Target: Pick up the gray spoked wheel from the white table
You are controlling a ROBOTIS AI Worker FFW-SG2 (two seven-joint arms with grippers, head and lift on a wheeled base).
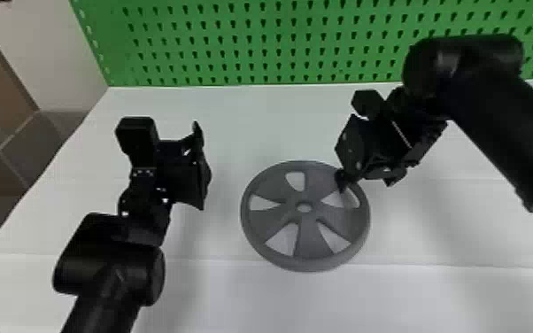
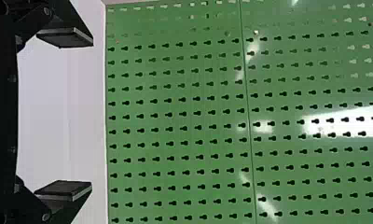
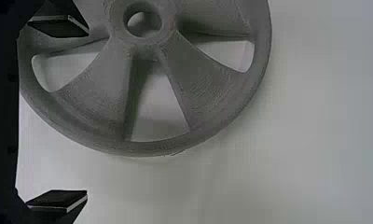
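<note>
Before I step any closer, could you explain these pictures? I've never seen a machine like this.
This is a robot with a black left arm and right arm. One picture looks down from its head; the other two come from its wrists and are turned sideways. A gray spoked wheel lies flat on a white table, with a green board full of holes behind. Each arm ends in a gripper with two flat fingers. The left gripper is open and empty. The right gripper is open at the wheel's edge, so nothing is held.
</note>
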